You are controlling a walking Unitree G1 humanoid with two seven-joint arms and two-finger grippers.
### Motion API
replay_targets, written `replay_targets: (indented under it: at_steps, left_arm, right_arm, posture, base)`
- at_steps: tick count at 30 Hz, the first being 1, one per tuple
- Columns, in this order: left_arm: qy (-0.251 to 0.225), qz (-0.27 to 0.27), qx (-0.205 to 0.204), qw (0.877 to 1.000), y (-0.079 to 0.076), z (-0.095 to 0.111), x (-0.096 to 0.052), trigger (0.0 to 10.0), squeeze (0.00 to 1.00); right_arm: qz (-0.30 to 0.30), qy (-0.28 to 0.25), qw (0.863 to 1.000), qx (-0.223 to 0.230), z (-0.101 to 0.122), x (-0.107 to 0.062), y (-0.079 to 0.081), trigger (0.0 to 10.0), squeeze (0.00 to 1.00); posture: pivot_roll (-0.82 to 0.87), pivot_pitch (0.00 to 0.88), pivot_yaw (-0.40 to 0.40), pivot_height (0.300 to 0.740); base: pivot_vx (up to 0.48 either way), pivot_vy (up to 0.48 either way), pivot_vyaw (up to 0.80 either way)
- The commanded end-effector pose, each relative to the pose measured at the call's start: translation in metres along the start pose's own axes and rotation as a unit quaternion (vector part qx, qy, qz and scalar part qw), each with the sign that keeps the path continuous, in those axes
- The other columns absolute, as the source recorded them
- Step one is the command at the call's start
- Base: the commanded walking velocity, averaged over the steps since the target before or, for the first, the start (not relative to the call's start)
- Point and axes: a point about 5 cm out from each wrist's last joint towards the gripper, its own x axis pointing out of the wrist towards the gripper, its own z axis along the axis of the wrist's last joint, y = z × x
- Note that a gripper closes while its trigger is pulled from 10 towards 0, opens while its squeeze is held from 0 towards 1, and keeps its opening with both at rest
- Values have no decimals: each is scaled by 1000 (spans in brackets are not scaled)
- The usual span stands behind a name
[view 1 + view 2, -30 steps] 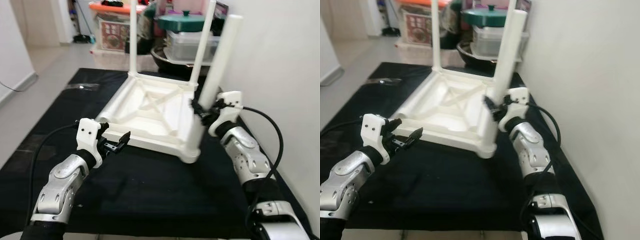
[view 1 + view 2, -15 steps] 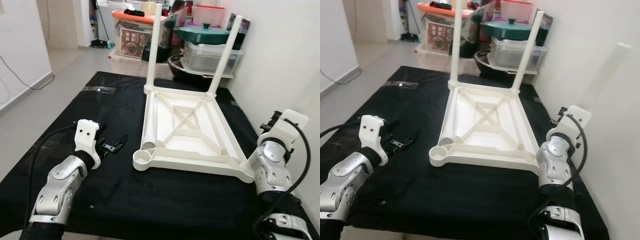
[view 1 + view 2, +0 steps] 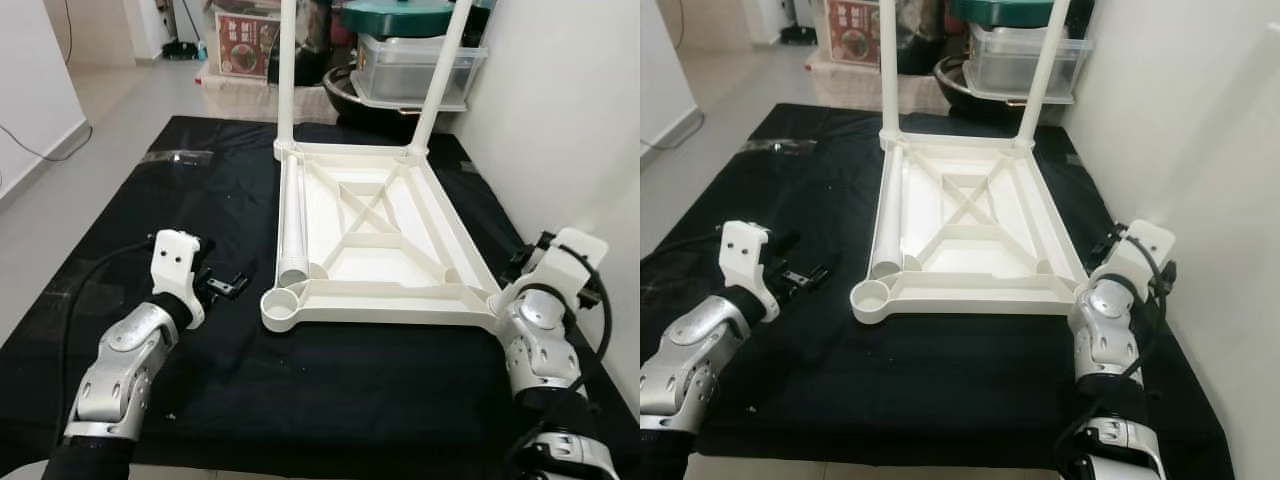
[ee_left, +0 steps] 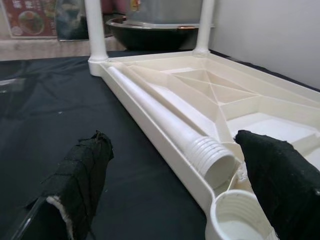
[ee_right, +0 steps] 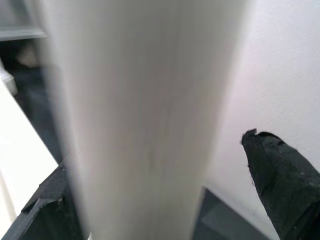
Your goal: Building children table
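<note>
My left gripper [image 3: 232, 287] hovers at 9 o'clock of the upturned white table top [image 3: 375, 235], its fingers [image 4: 82, 172] apart on nothing. The top lies on the black mat [image 3: 200, 200], long axis running 6 to 12 o'clock. A loose leg [image 3: 293, 225] lies along its left rim, threaded end toward 6. Two fitted legs [image 3: 286, 70] stand upright at the far corners. My right gripper [image 5: 165, 200], at 4 o'clock, has its jaws spread around a blurred white leg [image 5: 140, 100]; contact cannot be told.

No readable text anywhere; printed red box [image 3: 243, 45] at upper left of frame too blurred to read.
</note>
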Motion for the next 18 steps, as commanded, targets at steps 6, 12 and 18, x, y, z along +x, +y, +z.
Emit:
replay_targets:
  at_steps: [6, 12, 18]
  left_arm:
    - [8, 3, 3, 1000, -1, -4, -5, 10000, 0]
    - [14, 2, -3, 1000, -4, -7, -7, 10000, 0]
    - [21, 3, -9, 1000, -6, -11, -11, 10000, 0]
  right_arm:
    - [140, 3, 990, 24, -4, -53, 18, 10000, 1000]
    - [362, 54, 929, 56, -5, -101, 43, 10000, 1000]
    - [391, 108, 914, 21, -16, -103, 38, 10000, 0]
  posture:
    - [26, 0, -105, 740]
    - [7, 0, -90, 740]
    - [5, 0, -86, 740]
  base:
    - [0, 0, 0]
    - [0, 0, 0]
    - [0, 0, 0]
